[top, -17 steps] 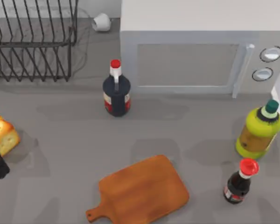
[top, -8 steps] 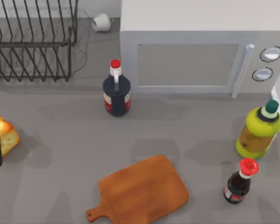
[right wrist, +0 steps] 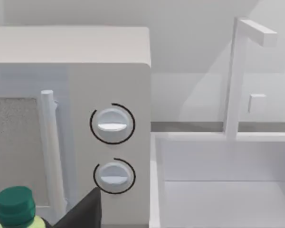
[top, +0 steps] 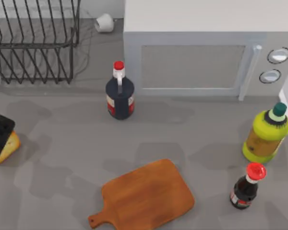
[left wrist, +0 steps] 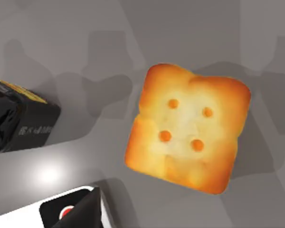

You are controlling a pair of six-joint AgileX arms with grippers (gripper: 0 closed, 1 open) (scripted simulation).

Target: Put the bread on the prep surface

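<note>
A grey counter [top: 77, 158] is seen, marked with soft shadows. A white microwave [top: 201, 52] is set at the upper right, a black wire rack [top: 33, 43] at the upper left. A white sink [right wrist: 223, 185] is placed beside the microwave.

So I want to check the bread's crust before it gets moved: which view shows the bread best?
The left wrist view: the bread sits whole and large there, its browned face unobstructed. In the top view the bread lies at the table's left edge, mostly covered by the left gripper. The right wrist view faces the microwave instead.
</note>
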